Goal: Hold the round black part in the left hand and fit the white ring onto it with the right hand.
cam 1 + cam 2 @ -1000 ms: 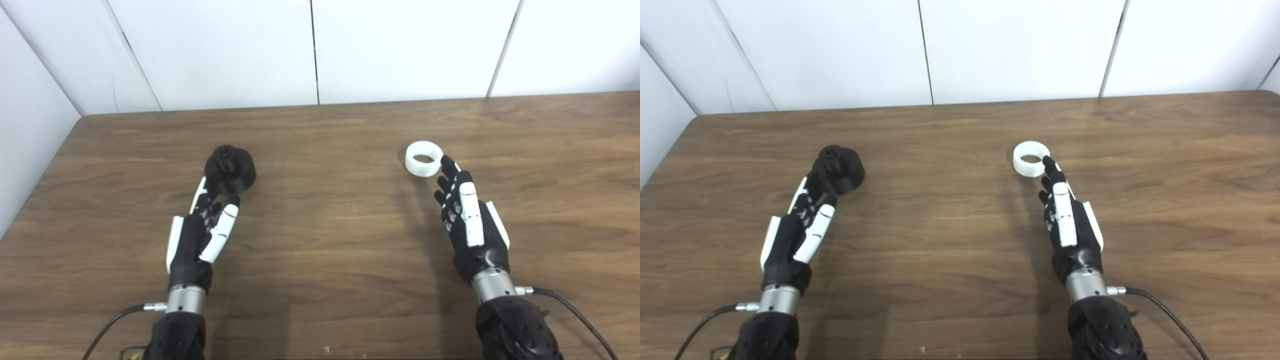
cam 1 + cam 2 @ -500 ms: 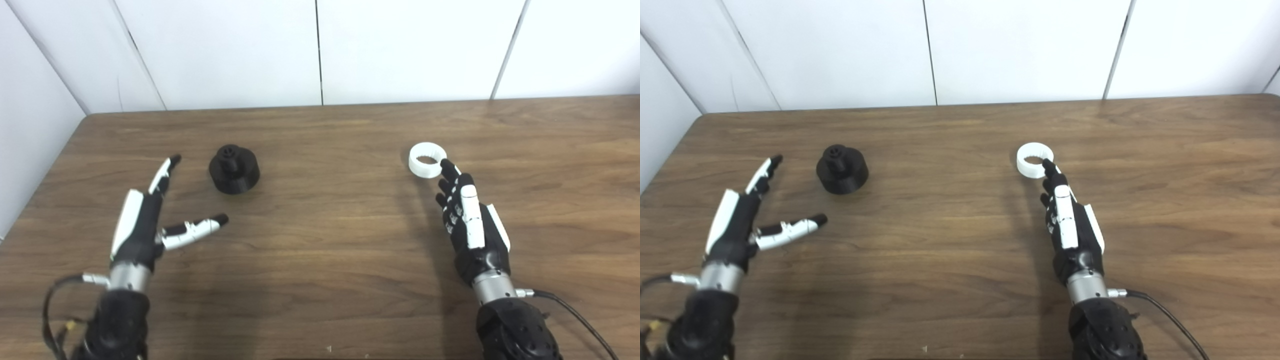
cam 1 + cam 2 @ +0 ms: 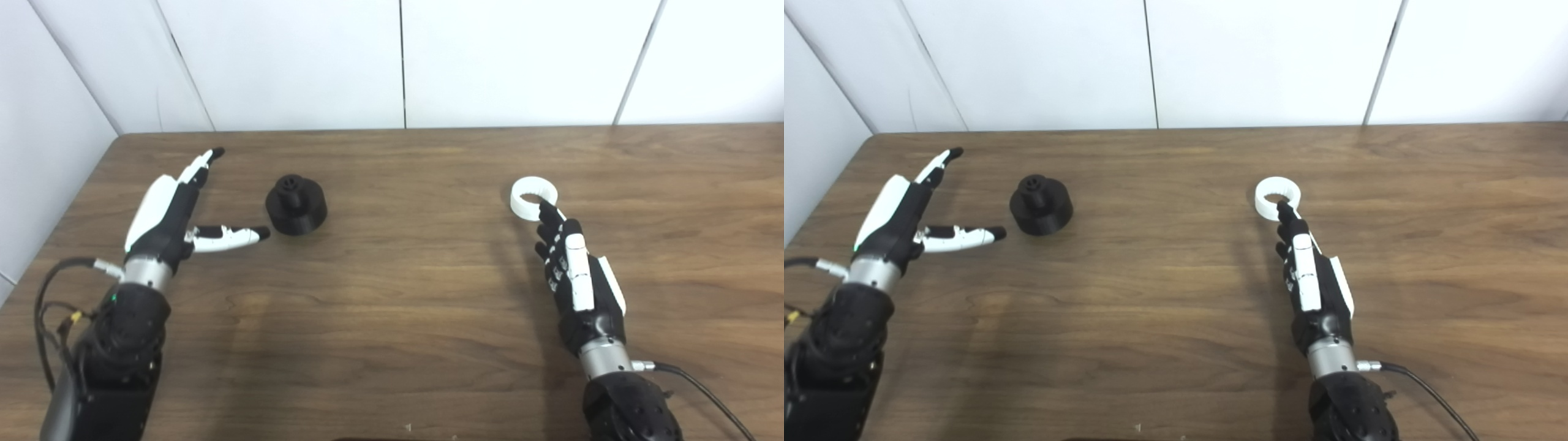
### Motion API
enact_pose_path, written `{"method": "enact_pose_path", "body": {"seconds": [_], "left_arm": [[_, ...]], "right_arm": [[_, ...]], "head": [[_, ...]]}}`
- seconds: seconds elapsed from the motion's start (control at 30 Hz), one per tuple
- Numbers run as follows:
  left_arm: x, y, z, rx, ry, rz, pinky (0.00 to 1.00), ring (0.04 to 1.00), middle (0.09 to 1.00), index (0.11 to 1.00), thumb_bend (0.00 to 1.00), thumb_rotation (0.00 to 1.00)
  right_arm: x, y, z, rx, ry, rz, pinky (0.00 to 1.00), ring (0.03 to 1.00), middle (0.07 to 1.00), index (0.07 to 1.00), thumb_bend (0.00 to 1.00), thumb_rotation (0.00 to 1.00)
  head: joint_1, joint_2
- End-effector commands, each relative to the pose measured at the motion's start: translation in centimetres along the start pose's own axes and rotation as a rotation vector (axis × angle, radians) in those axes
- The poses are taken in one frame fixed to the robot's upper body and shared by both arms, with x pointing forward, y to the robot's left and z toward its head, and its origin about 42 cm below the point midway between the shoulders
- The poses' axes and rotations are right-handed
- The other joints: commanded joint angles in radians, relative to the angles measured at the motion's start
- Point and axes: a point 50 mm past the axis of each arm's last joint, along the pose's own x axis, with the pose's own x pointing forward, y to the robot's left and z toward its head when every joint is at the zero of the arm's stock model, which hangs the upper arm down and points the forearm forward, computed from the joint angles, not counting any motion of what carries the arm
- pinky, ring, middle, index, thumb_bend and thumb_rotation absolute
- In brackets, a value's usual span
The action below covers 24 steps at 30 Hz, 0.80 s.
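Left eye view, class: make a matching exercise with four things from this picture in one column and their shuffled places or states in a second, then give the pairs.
Column A
1. black part
2. white ring
3. left hand
4. right hand

Column B
a. spread open, holding nothing
b. fingertips at the ring's near rim
c. on the table, just right of the left thumb tip
d. on the table's right half, hole up

Pairs: 1-c, 2-d, 3-a, 4-b

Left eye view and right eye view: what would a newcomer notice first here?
Probably the two robot hands on the brown table. The left hand is spread open beside the black part, not touching it. The right hand hovers thumb side up with its fingertips at the near edge of the white ring.
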Motion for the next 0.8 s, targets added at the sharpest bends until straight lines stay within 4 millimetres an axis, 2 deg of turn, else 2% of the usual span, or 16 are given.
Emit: {"method": "enact_pose_path", "body": {"seconds": [0.0, 0.33, 0.47, 0.77], "left_arm": [[1.7, 2.4, 1.2, 0.062, -0.028, 0.022, 1.0, 1.0, 1.0, 0.964, 1.0, 0.24], [5.3, 3.3, 0.6, 0.108, 0.036, -0.081, 1.0, 1.0, 1.0, 0.957, 1.0, 0.22], [6.2, 3.5, 0.5, 0.122, 0.045, -0.095, 1.0, 1.0, 1.0, 0.912, 1.0, 0.2], [7.1, 3.1, 0.5, 0.177, 0.078, -0.147, 1.0, 1.0, 0.99, 0.909, 1.0, 0.23]], "right_arm": [[-0.8, 0.1, 0.2, 0.005, -0.043, -0.006, 0.98, 0.983, 0.97, 0.924, 0.53, 1.0], [-0.8, 0.1, 0.2, 0.02, -0.052, -0.022, 0.98, 0.968, 0.956, 0.914, 0.53, 1.0], [-0.9, 0.1, 0.3, 0.02, -0.053, -0.021, 0.98, 0.97, 0.958, 0.918, 0.52, 1.0], [-0.9, 0.0, 0.4, 0.018, -0.059, -0.027, 0.98, 0.968, 0.954, 0.916, 0.51, 1.0]], "head": [[-0.003, 0.001], [-0.009, 0.0], [-0.008, 0.002], [-0.01, 0.007]]}}
